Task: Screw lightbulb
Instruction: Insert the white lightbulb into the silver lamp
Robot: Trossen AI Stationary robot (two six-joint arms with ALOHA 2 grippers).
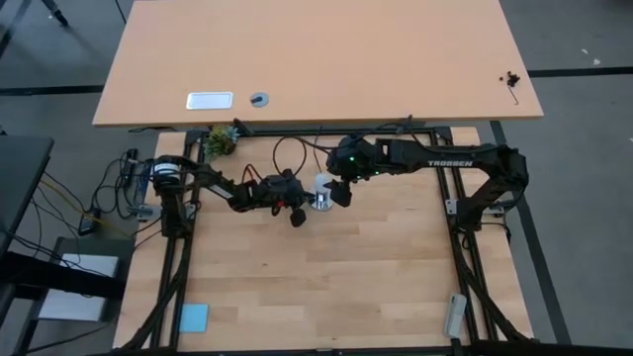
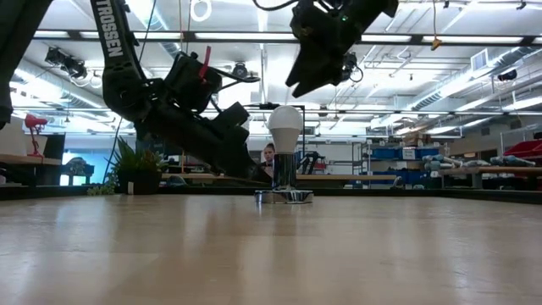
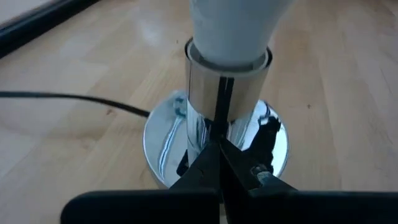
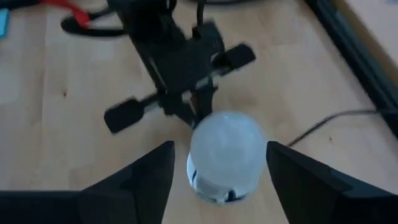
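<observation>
Right end effector [image 4: 214, 177]: poised just above the bulb, dark fingers spread wide to either side of the dome, nothing held, clear gaps on both sides in the right wrist view.
Left end effector [image 3: 219, 163]: down low at the socket, fingers pressed together to a point touching the base of the chrome sleeve, gripping nothing; appears to brace the fixture.
Bulb position: small white frosted pear-shaped lightbulb [image 2: 285, 127] standing upright in the polished cylindrical metal socket [image 3: 225, 93], metallic screw end hidden inside the sleeve; depth of threading not visible.
Socket base: round mirror-bright silver disc [image 3: 163, 140] flat on the pale wooden desk [image 2: 271, 254], thin black cord [image 3: 68, 101] trailing away from it.
Weight: probably very light; little force needed to lift or turn.
Stiffness: rigid shell, no give under the fingers; likely brittle, so squeeze gently.
Surface: smooth matte frosting, rounded everywhere; prone to slipping or squirting out of flat fingers during twisting.
Where to hold: across the widest part of the dome, fingers on opposite sides, centred on the vertical axis so rotation stays true to the thread.
Avoid: pinching the very crown or the narrow neck near the sleeve rim.
Risk: off-axis grip could cross-thread or tip the light fixture.
</observation>
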